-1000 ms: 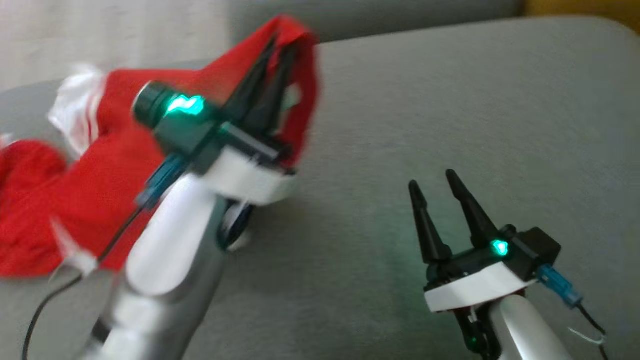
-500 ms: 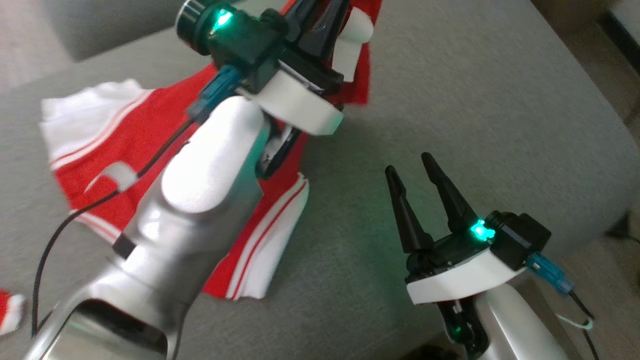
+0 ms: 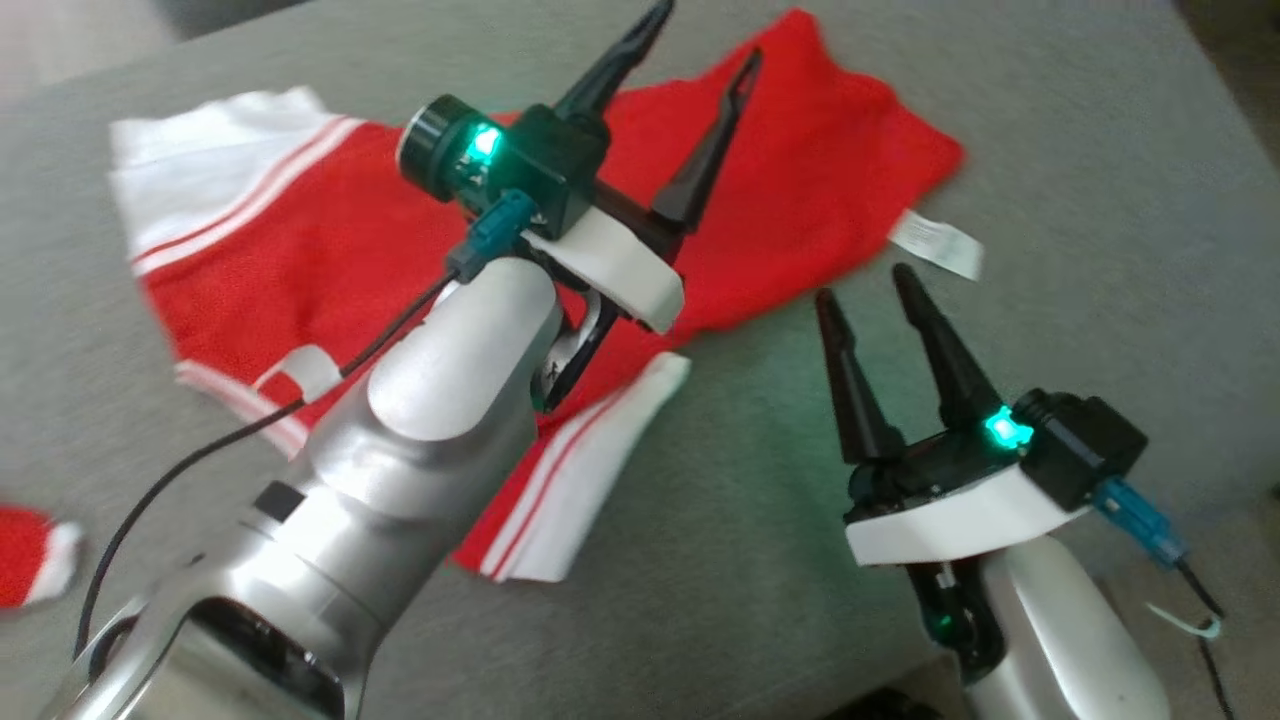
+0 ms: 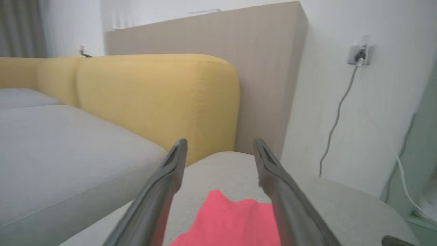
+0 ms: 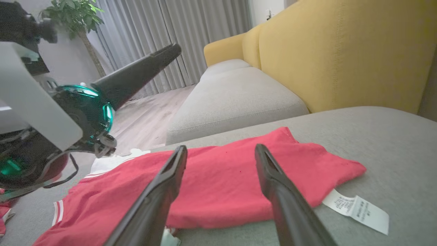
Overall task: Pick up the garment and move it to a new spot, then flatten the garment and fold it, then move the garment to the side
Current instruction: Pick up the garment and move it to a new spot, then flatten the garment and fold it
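Grey cushion [image 3: 1050, 120] holds the red garment [image 3: 800, 180] — left gripper [image 3: 705, 33] and right gripper [image 3: 862, 283] spread wide, empty.

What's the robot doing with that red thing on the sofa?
It is handling a red garment with white striped edges, lying loosely spread on the grey cushion. The left gripper hovers open above it, holding nothing. The right gripper is open too, beside the garment, near its white label. No neat fold yet.
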You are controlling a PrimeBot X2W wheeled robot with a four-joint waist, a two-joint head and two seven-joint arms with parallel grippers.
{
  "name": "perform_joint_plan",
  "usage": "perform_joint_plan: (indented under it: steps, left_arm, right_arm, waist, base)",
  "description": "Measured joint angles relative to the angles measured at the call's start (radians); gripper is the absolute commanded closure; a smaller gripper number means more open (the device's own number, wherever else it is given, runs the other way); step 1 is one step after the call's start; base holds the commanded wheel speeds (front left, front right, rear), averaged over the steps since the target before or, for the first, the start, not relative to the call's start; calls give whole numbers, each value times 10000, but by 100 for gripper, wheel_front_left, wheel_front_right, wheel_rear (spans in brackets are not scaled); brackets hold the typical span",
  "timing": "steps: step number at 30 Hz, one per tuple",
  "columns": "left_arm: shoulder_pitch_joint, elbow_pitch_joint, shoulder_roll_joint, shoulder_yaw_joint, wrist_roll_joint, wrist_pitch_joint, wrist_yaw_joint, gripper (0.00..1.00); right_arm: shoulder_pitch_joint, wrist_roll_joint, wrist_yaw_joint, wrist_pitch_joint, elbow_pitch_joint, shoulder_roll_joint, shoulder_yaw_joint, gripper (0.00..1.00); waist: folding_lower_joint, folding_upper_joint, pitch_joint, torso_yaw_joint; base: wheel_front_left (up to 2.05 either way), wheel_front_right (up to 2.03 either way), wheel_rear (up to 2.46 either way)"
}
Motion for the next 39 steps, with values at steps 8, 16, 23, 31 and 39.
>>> perform_joint_plan:
  steps: [8, 16, 23, 31, 39]
  left_arm:
    - [871, -1310, 366, 1175, 504, -111, 604, 0]
    - [4979, -2863, 1407, 2376, 984, -107, 932, 0]
    - [7560, -3935, 1246, 3708, 1570, -105, 1542, 0]
    - [8453, -4393, 591, 4596, 2266, -107, 1003, 0]
    - [8386, -4029, 297, 4725, 2696, -107, 251, 0]
  right_arm:
    - [128, -479, 0, -4, 52, -2, -771, 0]
    - [1080, -861, 0, -4, 186, 2, -1244, 0]
    - [1661, -951, 0, -4, 293, 6, -1473, 0]
    - [1825, -984, 0, -4, 366, 8, -1528, 0]
    - [1791, -1012, 0, -4, 376, 8, -1501, 0]
  waist:
    - [-2, 0, -607, 1670]
    - [-2, 0, -1387, 3323]
    - [-4, 0, -2088, 4176]
    - [-2, 1, -2348, 4380]
    - [-1, 1, -2227, 4169]
  base:
    - [0, 0, 0]
    - [0, 0, 0]
    - [0, 0, 0]
    - [0, 0, 0]
    - [0, 0, 0]
